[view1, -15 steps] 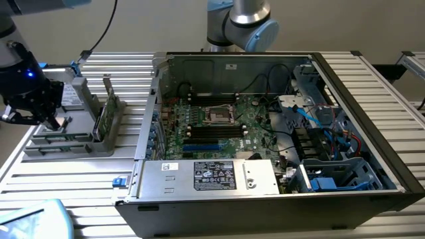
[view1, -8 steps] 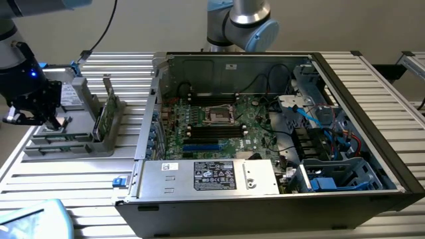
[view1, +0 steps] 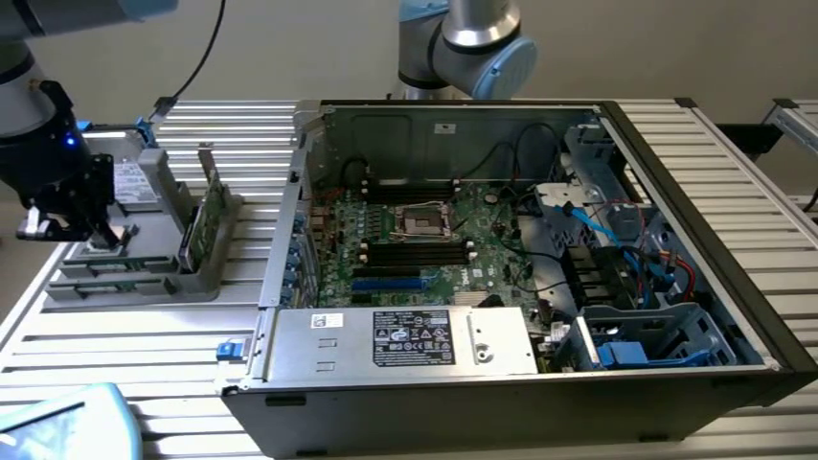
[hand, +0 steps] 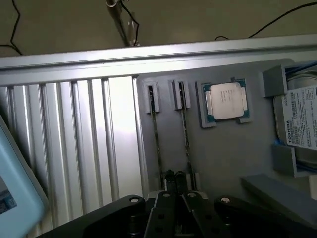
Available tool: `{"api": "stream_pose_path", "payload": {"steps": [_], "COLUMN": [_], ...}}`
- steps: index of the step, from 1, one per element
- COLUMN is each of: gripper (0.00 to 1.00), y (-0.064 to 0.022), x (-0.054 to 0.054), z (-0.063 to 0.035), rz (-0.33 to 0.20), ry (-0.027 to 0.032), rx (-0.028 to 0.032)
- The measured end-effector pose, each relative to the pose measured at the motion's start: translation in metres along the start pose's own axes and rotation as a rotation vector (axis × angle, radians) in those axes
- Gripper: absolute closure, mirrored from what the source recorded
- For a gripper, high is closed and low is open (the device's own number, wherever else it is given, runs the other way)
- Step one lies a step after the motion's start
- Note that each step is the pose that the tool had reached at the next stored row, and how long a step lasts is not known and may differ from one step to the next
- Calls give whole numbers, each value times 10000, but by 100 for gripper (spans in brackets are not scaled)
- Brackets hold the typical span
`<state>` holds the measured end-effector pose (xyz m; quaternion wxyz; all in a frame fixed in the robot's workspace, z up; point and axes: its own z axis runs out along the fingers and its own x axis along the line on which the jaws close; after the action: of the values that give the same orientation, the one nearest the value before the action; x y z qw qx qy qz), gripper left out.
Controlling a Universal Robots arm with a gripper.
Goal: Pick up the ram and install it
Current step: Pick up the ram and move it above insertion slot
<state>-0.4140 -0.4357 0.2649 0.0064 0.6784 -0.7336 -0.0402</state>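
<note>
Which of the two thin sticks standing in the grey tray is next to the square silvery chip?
The ram stick beside the processor; the other stick stands nearer the ribbed table.

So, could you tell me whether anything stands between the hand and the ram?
Nothing visible does: the shut hand hangs by the near ends of the two ram sticks, which sit edge-up in the grey tray's slots.
</note>
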Motion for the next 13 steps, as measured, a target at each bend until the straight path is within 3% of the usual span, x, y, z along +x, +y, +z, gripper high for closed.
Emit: {"api": "stream_pose_path", "payload": {"steps": [3,5,7,9,11,13], "gripper": [90,90,90,90,90,90], "y": [0,0,1,2,4,7], "x": [0,2,3,3,4,5], "z": [8,20,28,35,39,42], "rz": [-505,-710,-725,-729,-740,-804], "ry": [-173,-202,-187,-145,-70,21], "rx": [-39,-77,-154,-279,-410,-477]}}
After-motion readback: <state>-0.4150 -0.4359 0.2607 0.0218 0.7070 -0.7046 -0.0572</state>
